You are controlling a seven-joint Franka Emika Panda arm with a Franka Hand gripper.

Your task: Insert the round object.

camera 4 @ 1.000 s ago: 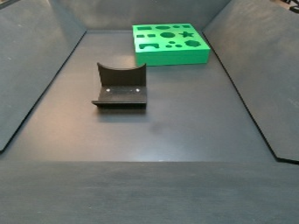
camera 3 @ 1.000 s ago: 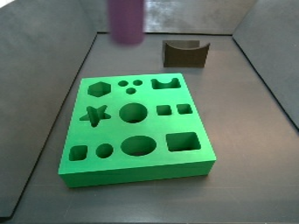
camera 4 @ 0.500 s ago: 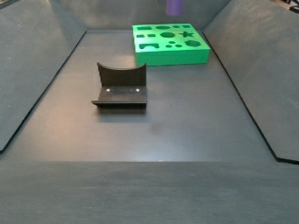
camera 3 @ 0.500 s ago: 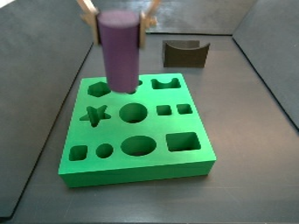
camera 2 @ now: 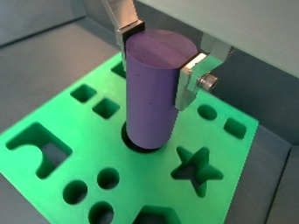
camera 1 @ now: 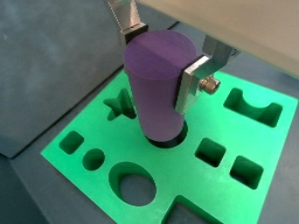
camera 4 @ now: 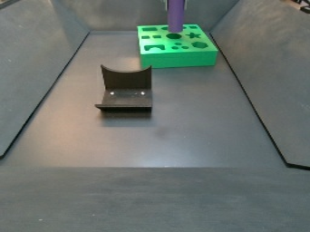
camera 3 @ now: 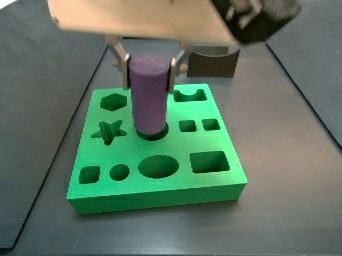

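Peg above the middle hole

From the board's [camera 1: 111,175] near edge to its centre, I see the gripper [camera 1: 163,54] grasping the peg [camera 1: 158,83], its tip just above the middle round hole [camera 2: 142,144]; I'd keep it upright, press straight down, then release.

Both wrist views look steeply down, close past the pincer [camera 1: 163,59] onto the board [camera 2: 70,131] from opposite sides. Both side views share it: near [camera 3: 214,185], far [camera 4: 194,56].
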